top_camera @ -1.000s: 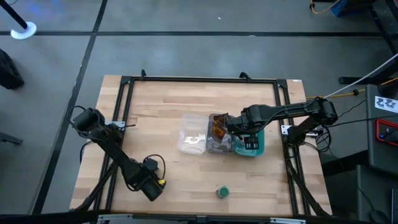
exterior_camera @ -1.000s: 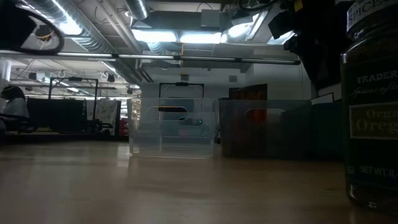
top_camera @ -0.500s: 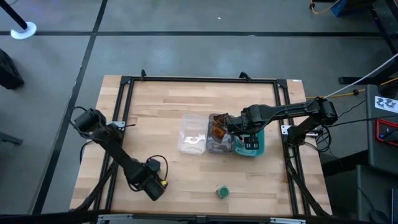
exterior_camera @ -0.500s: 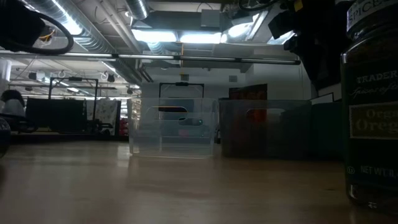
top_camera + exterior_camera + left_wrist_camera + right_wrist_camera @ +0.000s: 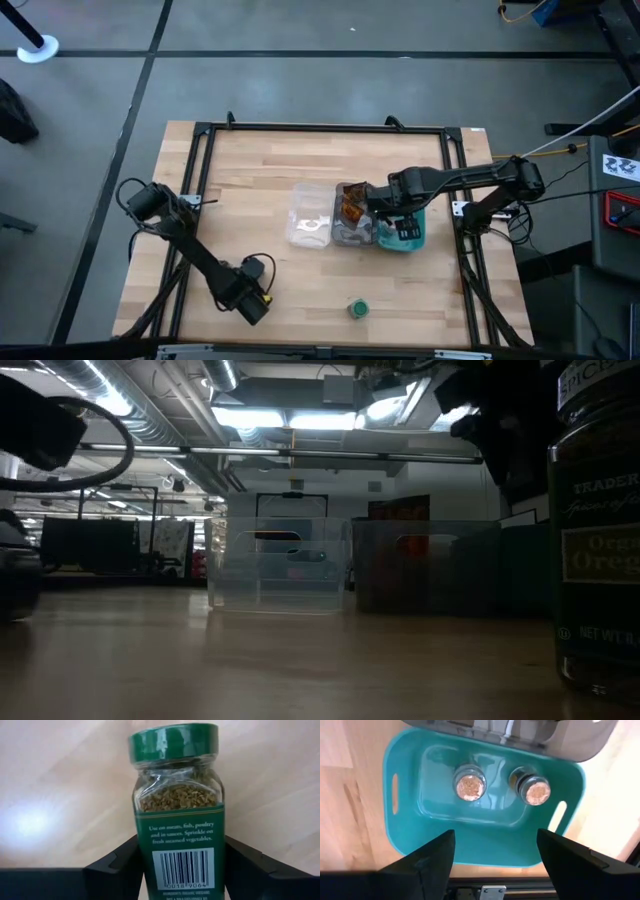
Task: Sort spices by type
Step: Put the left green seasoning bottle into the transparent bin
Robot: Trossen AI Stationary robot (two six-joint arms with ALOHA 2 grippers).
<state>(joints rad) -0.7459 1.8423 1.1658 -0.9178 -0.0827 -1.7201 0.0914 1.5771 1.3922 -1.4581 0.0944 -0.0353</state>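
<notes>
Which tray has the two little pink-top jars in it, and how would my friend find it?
Look at the middle of the wooden table, where three trays sit side by side. Go to the one at the right end of the row, right under the right end effector: that is the teal tray. Its neighbours are grey and clear, and only this tray holds two jars with pinkish-brown lids.

Three trays sat side by side in a row near the middle of the wooden table (image 5: pixel 250 200): a clear tray (image 5: pixel 309 213), a grey tray (image 5: pixel 349 236) touching it, and a teal tray (image 5: pixel 410 827) at the end. A black metal frame (image 5: pixel 330 127) ran round the table.
</notes>
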